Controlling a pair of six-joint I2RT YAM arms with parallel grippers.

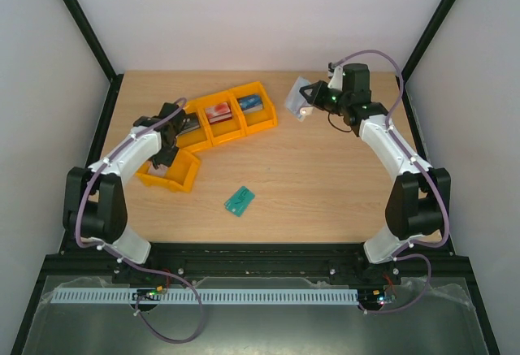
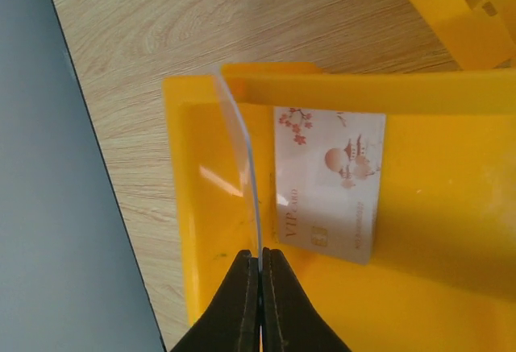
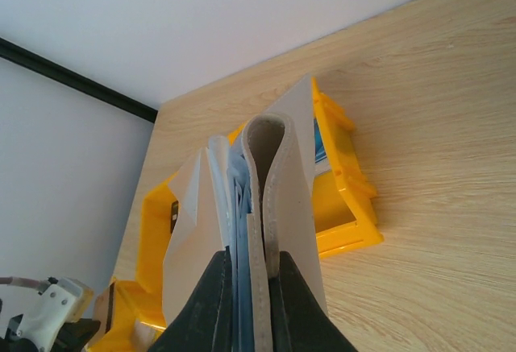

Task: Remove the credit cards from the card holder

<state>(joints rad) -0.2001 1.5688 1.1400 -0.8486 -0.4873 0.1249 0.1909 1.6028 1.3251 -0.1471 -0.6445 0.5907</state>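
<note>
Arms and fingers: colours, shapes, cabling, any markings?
The left arm and right arm both have white links with black joint housings. A purple-grey cable loops along each. The fingers are black and tapered. A green light shows near the right wrist.

Right tool (image 3: 251, 267) hides the card holder's (image 3: 270, 175) base.

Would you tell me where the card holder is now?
In the top view, the card holder is toward the far right, held by the right gripper, beside the yellow bins.
</note>
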